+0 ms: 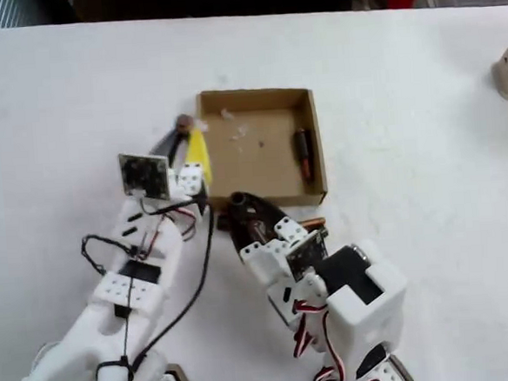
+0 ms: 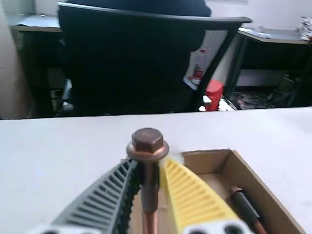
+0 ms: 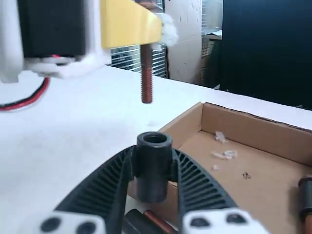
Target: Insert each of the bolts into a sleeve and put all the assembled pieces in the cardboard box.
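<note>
Clamped in the left gripper (image 2: 148, 168), closed tight just under the hexagonal head: a copper-coloured bolt (image 2: 147, 146), held above the table (image 1: 73, 98), just beside one wall of the cardboard box (image 1: 256, 92). Hangs upright, long axis vertical, head up, threaded end down. Closed as well, the right gripper (image 3: 153, 161), around the side wall of a dark sleeve (image 3: 152, 168), just in front of the box. Stands upright too, bore open to above, apart from the bolt tip and lower than it; hard to tell if exactly under it. Looks like solid metal: stiff, probably rather heavy for its size, smooth and maybe slippery on the shank. Better therefore to keep the hold high, against the flange, and to leave the threaded part free for entering. Not fragile, but likely to jam if tilted in the bore. Lying already inside the box, along one wall: a dark assembled piece (image 1: 304, 155).
</note>
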`<state>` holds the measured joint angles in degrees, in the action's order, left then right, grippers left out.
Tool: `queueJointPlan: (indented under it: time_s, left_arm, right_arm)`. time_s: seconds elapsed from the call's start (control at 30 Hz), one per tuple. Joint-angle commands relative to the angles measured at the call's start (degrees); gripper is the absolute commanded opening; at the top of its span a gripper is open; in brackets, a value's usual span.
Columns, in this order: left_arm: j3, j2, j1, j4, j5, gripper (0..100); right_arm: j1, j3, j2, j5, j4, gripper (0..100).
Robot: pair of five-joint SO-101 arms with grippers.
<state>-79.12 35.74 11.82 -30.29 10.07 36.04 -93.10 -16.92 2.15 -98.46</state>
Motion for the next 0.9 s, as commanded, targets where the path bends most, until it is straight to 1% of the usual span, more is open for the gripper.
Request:
queueJointPlan:
  time_s: [0.0, 0.17, 0.3, 0.37, 0.5, 0.67, 0.87]
  left_arm:
    - [3.5, 2.6, 5.5, 3.8, 0.8, 2]
    - [3.7, 3.7, 6.3, 4.7, 0.8, 2]
    - [3.3, 9.2, 6.4, 5.3, 1.0, 2]
    - [3.1, 13.1, 6.4, 8.7, 1.9, 2]
    - [3.1, 20.7, 7.3, 18.7, 7.1, 2]
    - [3.0, 27.0, 10.8, 27.3, 6.5, 2]
    - [2.8, 30.6, 14.2, 32.3, 6.5, 2]
  right_arm:
    - [0.4, -0.2, 0.1, -0.5, -0.7, 1.5]
    - [0.3, -0.2, 0.1, -0.6, -0.7, 1.6]
    - [0.4, -0.2, 0.1, -0.6, -0.7, 1.6]
    - [0.4, -0.2, 0.1, -0.6, -0.7, 1.6]
    - [0.4, -0.2, 0.0, -0.6, -0.7, 1.6]
    - [0.5, -0.2, 0.0, -0.6, -0.7, 1.6]
    - [0.5, -0.2, 0.0, -0.6, -0.6, 1.6]
